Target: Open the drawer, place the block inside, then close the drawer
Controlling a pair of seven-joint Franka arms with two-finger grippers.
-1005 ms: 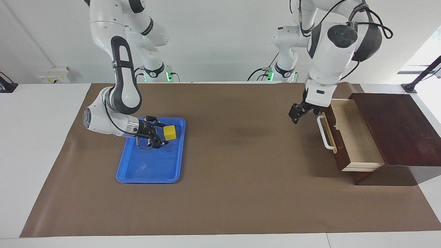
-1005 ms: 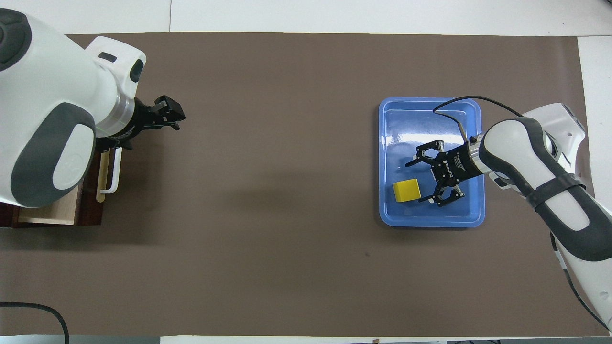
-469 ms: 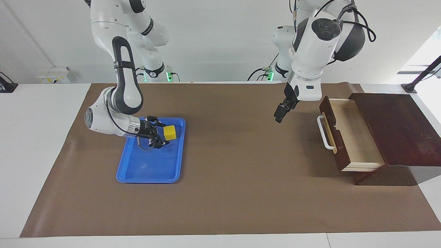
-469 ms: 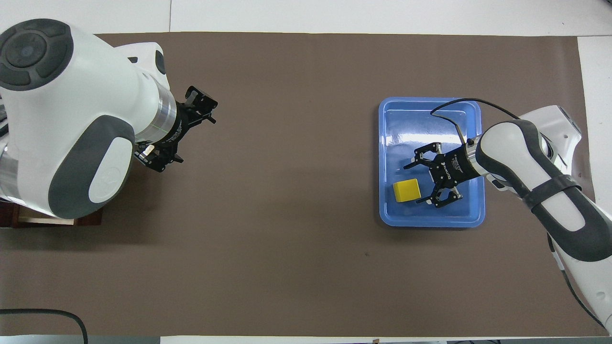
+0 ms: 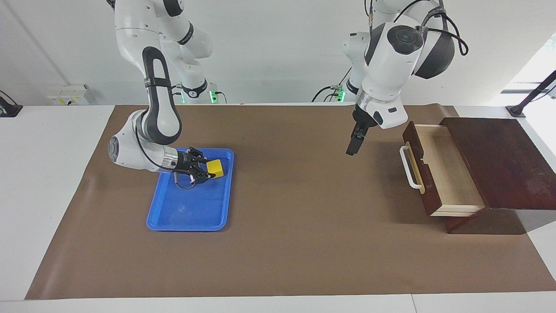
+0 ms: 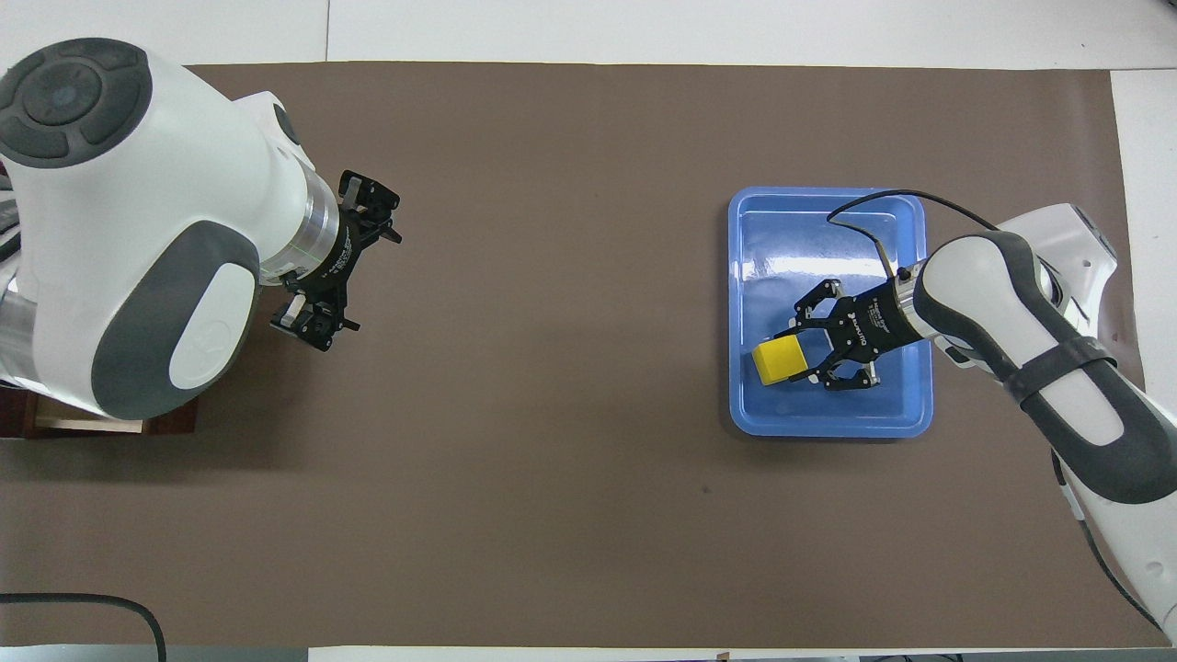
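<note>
My right gripper (image 5: 210, 170) is pinched shut on the small bright yellow cube block (image 5: 215, 168) down in the blue plastic tray (image 5: 186, 221) at my right arm's end of the table. The wide shallow drawer with the dark wood front and long white bar handle (image 5: 438, 169) stands pulled out at my left arm's end — well apart, so I judge the block must go sideways along the table. My left gripper (image 5: 354, 144) hangs wide open over the brown mat beside the drawer — waiting.
</note>
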